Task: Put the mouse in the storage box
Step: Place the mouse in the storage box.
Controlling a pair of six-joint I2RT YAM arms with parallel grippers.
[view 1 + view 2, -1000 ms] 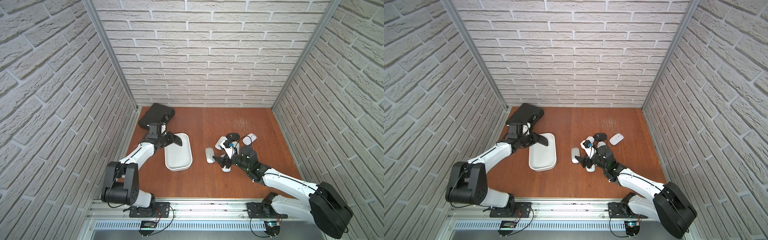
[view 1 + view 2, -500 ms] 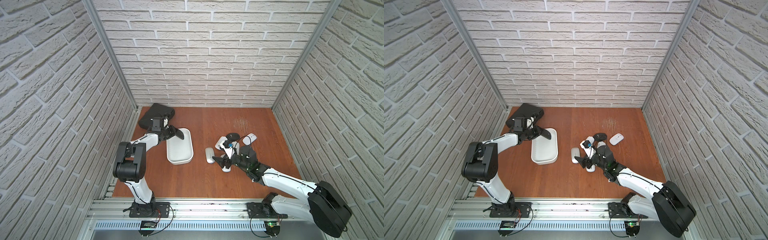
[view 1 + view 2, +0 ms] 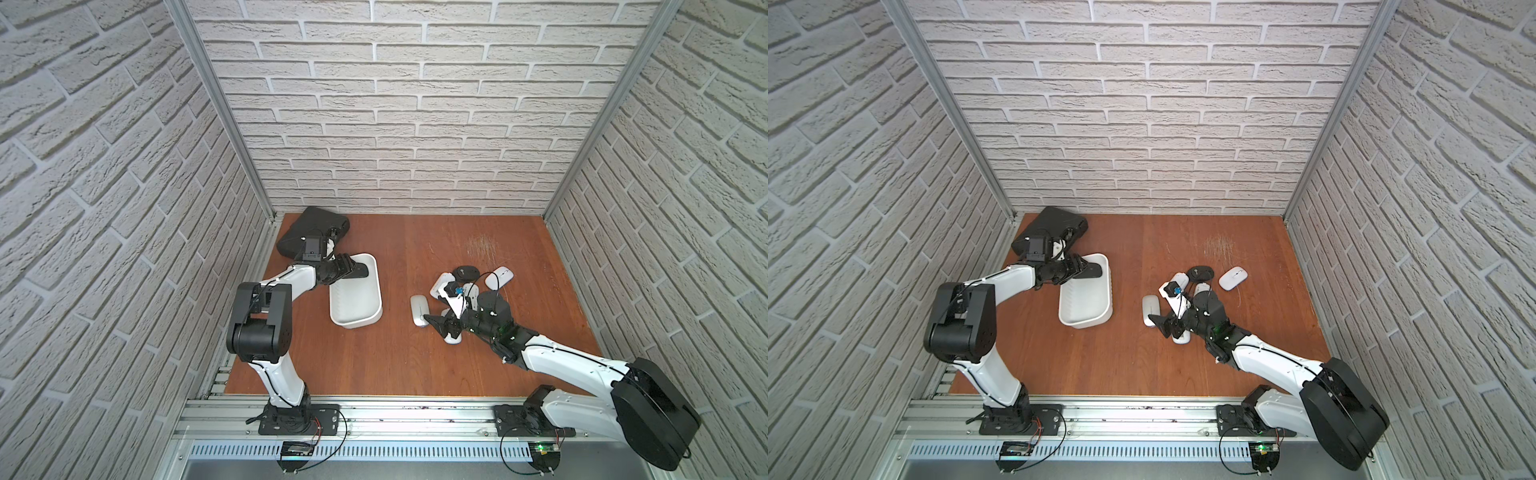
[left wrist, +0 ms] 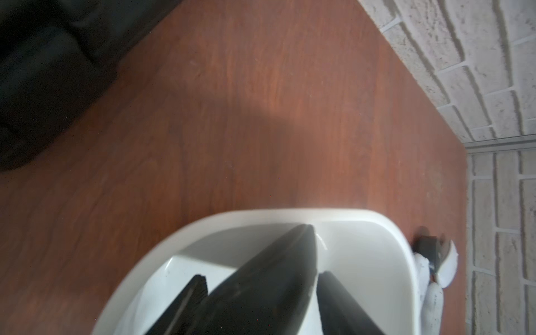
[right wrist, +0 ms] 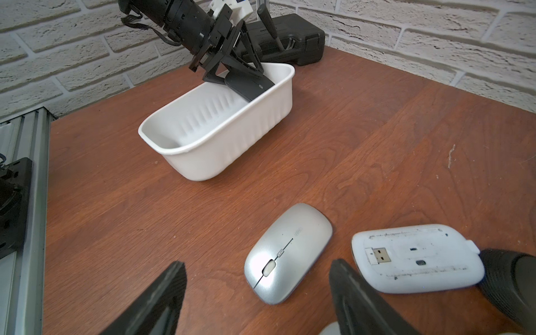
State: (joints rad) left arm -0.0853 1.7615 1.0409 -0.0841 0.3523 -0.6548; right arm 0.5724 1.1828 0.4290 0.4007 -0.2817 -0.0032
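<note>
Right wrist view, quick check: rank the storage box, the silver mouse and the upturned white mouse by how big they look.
1. storage box: clearly largest, though farthest from the camera.
2. upturned white mouse: somewhat bigger than the silver mouse.
3. silver mouse: smallest.

The left arm and right arm share white links and bulky black joint housings (thin black cables alongside).

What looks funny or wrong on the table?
One white mouse lies upside down beside the silver mouse. Its scuffed underside faces up, and you can see the USB plug tucked into it. The silver one sits right way up.
</note>
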